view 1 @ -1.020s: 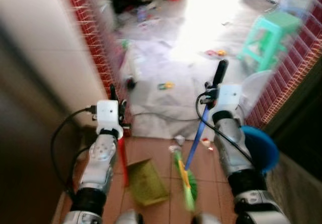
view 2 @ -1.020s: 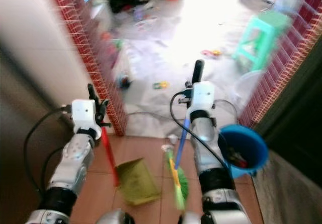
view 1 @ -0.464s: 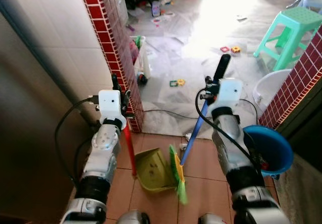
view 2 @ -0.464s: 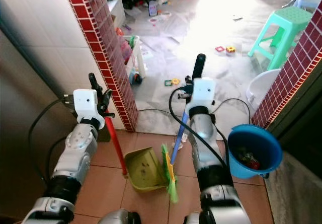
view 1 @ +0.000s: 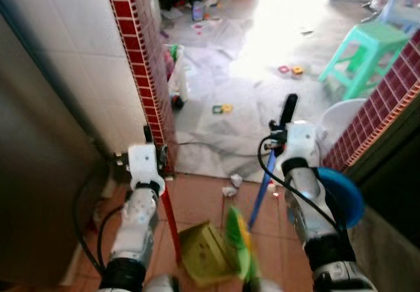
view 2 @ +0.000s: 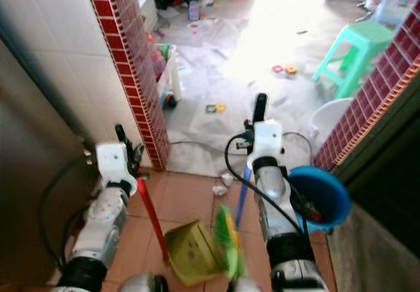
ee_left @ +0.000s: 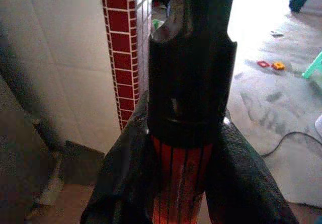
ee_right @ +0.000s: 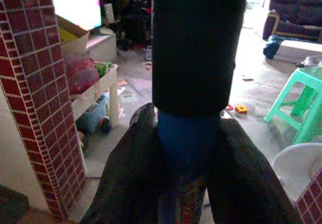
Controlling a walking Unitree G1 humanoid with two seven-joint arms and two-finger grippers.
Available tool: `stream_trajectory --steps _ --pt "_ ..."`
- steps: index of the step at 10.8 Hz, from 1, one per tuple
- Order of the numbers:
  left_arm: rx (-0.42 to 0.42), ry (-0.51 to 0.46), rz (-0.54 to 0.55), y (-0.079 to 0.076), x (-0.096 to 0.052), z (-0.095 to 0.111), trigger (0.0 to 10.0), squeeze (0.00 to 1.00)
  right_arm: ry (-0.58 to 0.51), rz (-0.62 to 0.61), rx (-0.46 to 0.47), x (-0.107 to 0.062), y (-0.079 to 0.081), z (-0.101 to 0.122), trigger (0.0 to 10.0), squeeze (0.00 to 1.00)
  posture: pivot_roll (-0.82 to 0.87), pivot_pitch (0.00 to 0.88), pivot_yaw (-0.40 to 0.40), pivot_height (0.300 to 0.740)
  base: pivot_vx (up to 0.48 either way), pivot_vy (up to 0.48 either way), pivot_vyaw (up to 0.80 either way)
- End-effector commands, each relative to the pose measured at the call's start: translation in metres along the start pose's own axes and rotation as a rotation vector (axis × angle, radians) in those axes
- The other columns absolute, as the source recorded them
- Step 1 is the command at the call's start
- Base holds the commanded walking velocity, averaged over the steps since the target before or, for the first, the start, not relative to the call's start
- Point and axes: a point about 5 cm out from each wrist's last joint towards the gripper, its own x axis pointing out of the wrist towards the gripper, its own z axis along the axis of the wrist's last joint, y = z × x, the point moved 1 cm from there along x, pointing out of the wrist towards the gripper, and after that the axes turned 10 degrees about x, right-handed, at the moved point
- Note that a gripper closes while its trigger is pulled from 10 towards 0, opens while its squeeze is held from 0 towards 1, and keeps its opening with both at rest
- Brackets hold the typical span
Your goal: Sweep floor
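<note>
Now, by label:

Left claw (ee_left: 183,183): closed around the red handle (view 1: 172,221) of the dustpan (view 1: 207,252); in the left wrist view both black fingers (ee_left: 126,178) press against the red shaft just below its black end cap.

Right claw (ee_right: 186,173): closed around the blue handle (view 1: 262,190) of the broom (view 1: 237,239); in the right wrist view the fingers flank the blue shaft just under its black grip (view 1: 287,110).

Dustpan: olive-green, resting on the terracotta floor tiles (view 1: 203,203) between the two arms, its red handle rising toward the left claw.

Broom: green and yellow bristle head, blurred, low on the tiles just beside the dustpan on its right; the blue handle slants up to the right claw.

Litter: small crumpled white scraps (view 1: 229,187) on the tiles ahead of the broom, near the edge of the pale sheet (view 1: 223,141) spread over the floor beyond.

Red-tiled pillar (view 1: 147,75): stands just ahead of the left arm, next to a white tiled wall.

Blue bucket (view 2: 320,197): beside the right arm, with something dark inside.

Farther off: a green stool (view 1: 361,49), a white basin (view 1: 341,118), and small toys (view 1: 221,109) scattered on the sheet.
</note>
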Motion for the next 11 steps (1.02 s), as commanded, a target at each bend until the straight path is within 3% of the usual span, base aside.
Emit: stream_trajectory --steps 1,2,3,4,5,6,7,8,9,10,11 --pt "0.004 -0.053 0.001 0.002 -0.007 0.014 10.0 0.00 -0.024 0.016 0.002 0.007 0.003 0.014 10.0 0.00 -0.02 0.000 -0.029 0.740 0.000 0.000 0.00" --pt "0.015 -0.063 -0.015 0.002 -0.011 0.022 10.0 0.00 -0.039 0.036 0.012 0.009 0.008 0.023 10.0 0.00 -0.03 0.000 -0.035 0.740 0.000 0.000 0.00" --pt "0.038 -0.102 -0.023 0.009 0.009 0.051 10.0 0.00 -0.111 0.070 0.013 0.032 0.016 0.051 10.0 0.00 -0.03 0.000 -0.028 0.740 0.000 0.000 0.00" --pt "0.038 -0.130 -0.022 0.010 0.021 0.053 10.0 0.00 -0.128 0.049 -0.025 0.035 0.010 0.047 10.0 0.00 -0.05 0.017 -0.028 0.740 0.000 0.000 0.00" --pt "-0.016 -0.093 0.004 0.011 0.023 0.050 10.0 0.00 -0.103 -0.031 0.018 0.029 -0.001 0.041 10.0 0.00 -0.09 0.000 -0.012 0.740 0.000 0.000 0.00" --pt "0.010 -0.151 -0.062 -0.002 0.017 0.060 10.0 0.00 -0.170 0.075 -0.064 0.022 0.006 0.052 10.0 0.00 -0.11 0.000 -0.013 0.740 0.000 0.000 0.00" --pt "-0.021 -0.088 -0.078 -0.011 0.009 0.039 10.0 0.00 -0.084 0.018 -0.051 0.016 -0.009 0.032 10.0 0.00 -0.11 0.000 -0.019 0.740 0.000 0.000 0.00" --pt "-0.026 -0.056 -0.059 -0.010 0.016 0.037 10.0 0.00 -0.081 0.041 -0.045 0.024 -0.007 0.038 10.0 0.00 -0.10 0.000 -0.023 0.740 0.000 0.000 0.00" --pt "0.021 -0.104 -0.088 -0.013 0.026 0.049 10.0 0.00 -0.129 0.096 -0.083 0.033 0.001 0.052 10.0 0.00 -0.09 0.000 -0.020 0.740 0.000 0.000 0.00" --pt "0.006 -0.174 -0.084 -0.012 0.041 0.081 10.0 0.00 -0.202 0.045 -0.048 0.040 -0.007 0.075 10.0 0.00 -0.09 0.000 0.004 0.740 0.000 0.000 0.00" --pt "0.035 -0.106 -0.078 -0.010 0.047 0.060 10.0 0.00 -0.153 -0.050 -0.095 0.034 -0.019 0.049 10.0 0.00 -0.10 0.000 0.004 0.740 0.000 0.000 0.00"
